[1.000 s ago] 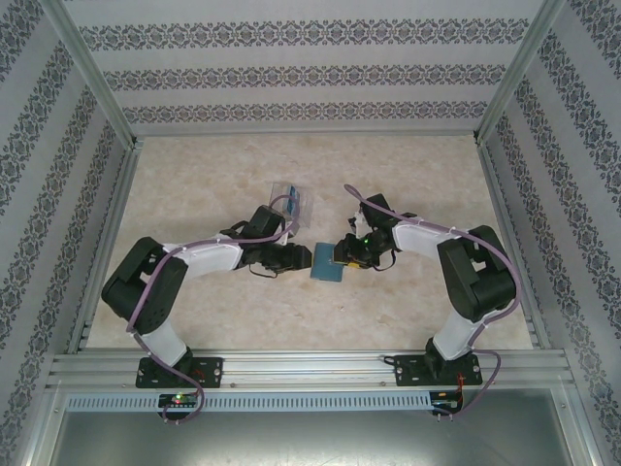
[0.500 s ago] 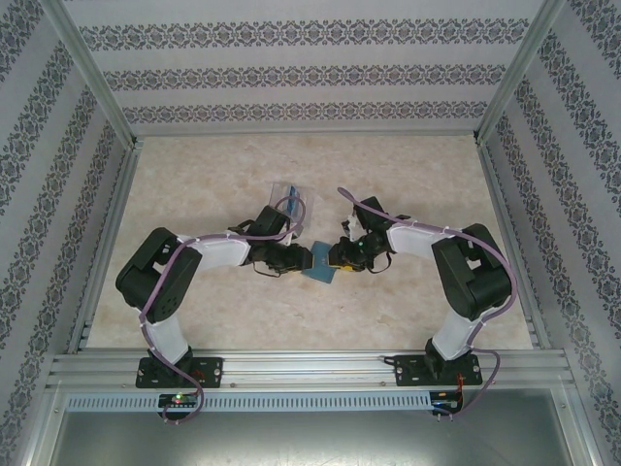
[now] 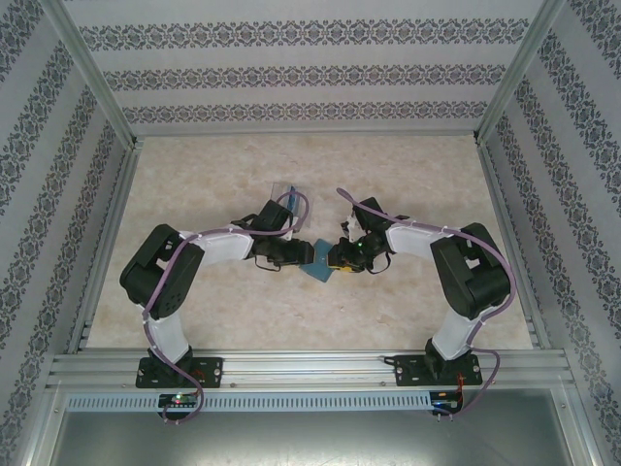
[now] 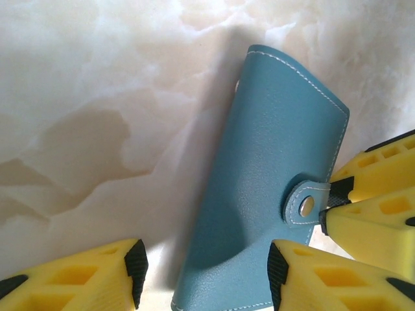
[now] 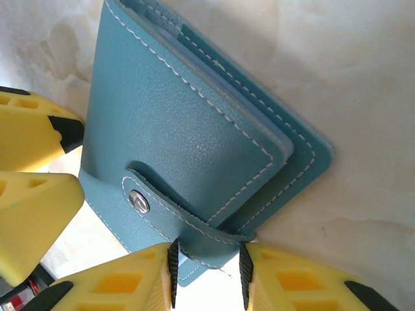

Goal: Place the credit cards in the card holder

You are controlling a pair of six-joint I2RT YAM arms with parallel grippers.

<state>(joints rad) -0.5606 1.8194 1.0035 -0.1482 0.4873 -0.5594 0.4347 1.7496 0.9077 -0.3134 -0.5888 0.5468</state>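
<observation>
Since a sec ago the left arm has swung in toward the right one, its elbow now nearer the middle. The blue folding wallet (image 3: 318, 266) has slid a touch leftward. We see the two sets of fingers meeting over that wallet at approx. mid-surface (image 3: 417, 184), a bit nearer the near edge than the far one.

The left fingers (image 3: 300, 254) stand open, one tip on each side of the wallet's end. One pad is right at the stitched edge, the other apart from it w/ bare surface between. The right fingers (image 3: 334, 258) are drawn close together, pinched on the wallet's edge where the snap strap (image 5: 168, 210) folds round. The wallet lies tilted, w/ a broad shadow along one long side. The strap is fastened, its metal stud (image 4: 307, 206) pressed shut. Inside the fold we make out paler leaves; what they are we can't tell.

The card holder (image 3: 287, 192) — clear plastic — stands on the surface just behind the left wrist, on the far-edge side of the wallet and not touching it. A blue sliver (image 3: 293, 202) shows at it.
</observation>
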